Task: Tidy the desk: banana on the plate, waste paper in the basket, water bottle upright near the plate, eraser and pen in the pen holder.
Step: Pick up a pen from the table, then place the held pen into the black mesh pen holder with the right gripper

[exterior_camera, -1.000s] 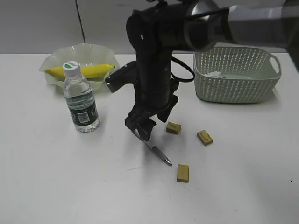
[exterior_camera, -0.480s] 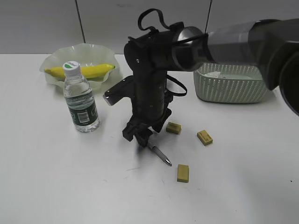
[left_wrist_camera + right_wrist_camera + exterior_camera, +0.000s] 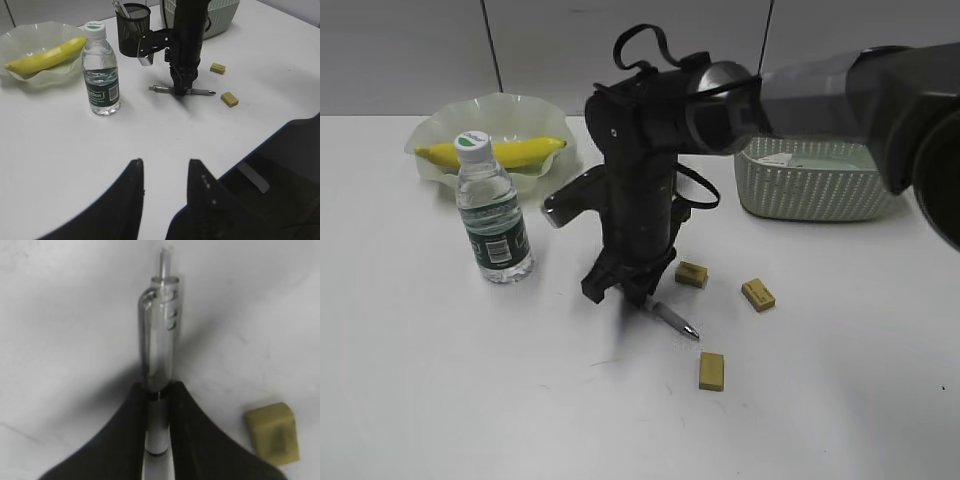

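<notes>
Pinching the silver pen [image 3: 159, 365] between its two dark fingers [image 3: 131, 440], the right hand [image 3: 625, 290] stands nearly closed on the barrel, pointing straight down at the white surface [image 3: 440, 400] in the middle of the scene; the pen lies low there with its tip sticking out to the right of the hand. The left hand [image 3: 165, 172] hangs over bare surface near the front edge, its jaws partly open with nothing between them. Counting things: one banana [image 3: 500, 153] lying in one ruffled pale green plate [image 3: 535, 112] at the back left; one water bottle [image 3: 492, 212] standing upright just in front of that plate; one perforated sage-green basket [image 3: 820, 195] at the back right; one black mesh pen holder [image 3: 132, 30], seen behind the right arm from the left wrist; one pen in the right hand, with more in the holder; and three small tan erasers [image 3: 692, 274] lying loose on the surface to the right of the pen, well apart from one another.
</notes>
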`<state>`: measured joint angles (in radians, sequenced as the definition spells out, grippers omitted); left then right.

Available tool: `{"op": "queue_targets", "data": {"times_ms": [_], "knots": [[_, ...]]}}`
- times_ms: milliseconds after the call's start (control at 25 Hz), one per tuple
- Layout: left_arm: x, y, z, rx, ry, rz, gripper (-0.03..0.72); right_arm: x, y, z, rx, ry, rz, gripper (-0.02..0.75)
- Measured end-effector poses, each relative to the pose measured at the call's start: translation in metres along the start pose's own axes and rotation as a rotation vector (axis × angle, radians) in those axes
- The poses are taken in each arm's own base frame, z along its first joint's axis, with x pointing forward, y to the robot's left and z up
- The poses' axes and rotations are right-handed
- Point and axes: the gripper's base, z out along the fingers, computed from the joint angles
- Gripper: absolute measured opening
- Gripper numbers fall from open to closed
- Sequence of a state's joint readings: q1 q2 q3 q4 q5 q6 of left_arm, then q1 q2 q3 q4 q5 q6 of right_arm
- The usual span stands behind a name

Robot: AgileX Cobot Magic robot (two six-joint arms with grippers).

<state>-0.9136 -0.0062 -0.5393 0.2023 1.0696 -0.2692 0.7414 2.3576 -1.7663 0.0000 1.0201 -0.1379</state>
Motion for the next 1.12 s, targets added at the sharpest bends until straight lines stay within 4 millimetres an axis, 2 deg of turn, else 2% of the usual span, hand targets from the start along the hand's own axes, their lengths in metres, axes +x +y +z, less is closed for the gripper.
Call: {"op": "queue_targets", "data": {"times_ms": [80, 120, 160, 360, 440, 520, 640, 800, 920, 1120], "knots": [[0.0, 0.0, 0.0, 0.0, 0.0, -0.001, 0.228, -0.002, -0.001, -0.016, 0.013, -0.049, 0.009, 0.115], [0.0, 0.0, 0.0, 0.0, 0.0, -0.001, 0.228, -0.004, -0.002, -0.032, 0.022, -0.1, 0.018, 0.115], [0.0, 0.0, 0.0, 0.0, 0.0, -0.001, 0.228, -0.006, -0.003, -0.048, 0.033, -0.155, 0.03, 0.115], [0.0, 0.0, 0.0, 0.0, 0.0, -0.001, 0.231, -0.006, -0.014, -0.157, 0.185, -0.531, 0.084, 0.115], [0.0, 0.0, 0.0, 0.0, 0.0, -0.001, 0.232, -0.005, -0.024, -0.189, 0.258, -0.684, 0.108, 0.115], [0.0, 0.0, 0.0, 0.0, 0.0, -0.001, 0.235, -0.006, -0.038, -0.206, 0.288, -0.814, 0.159, 0.115], [0.0, 0.0, 0.0, 0.0, 0.0, -0.001, 0.235, -0.007, -0.07, -0.213, 0.268, -0.958, 0.293, 0.115], [0.0, 0.0, 0.0, 0.0, 0.0, -0.001, 0.237, -0.011, -0.107, -0.198, 0.264, -1.051, 0.378, 0.115], [0.0, 0.0, 0.0, 0.0, 0.0, -0.001, 0.237, -0.02, -0.115, -0.182, 0.263, -1.092, 0.356, 0.115], [0.0, 0.0, 0.0, 0.0, 0.0, -0.001, 0.238, -0.035, -0.116, -0.147, 0.236, -1.128, 0.319, 0.115]]}}
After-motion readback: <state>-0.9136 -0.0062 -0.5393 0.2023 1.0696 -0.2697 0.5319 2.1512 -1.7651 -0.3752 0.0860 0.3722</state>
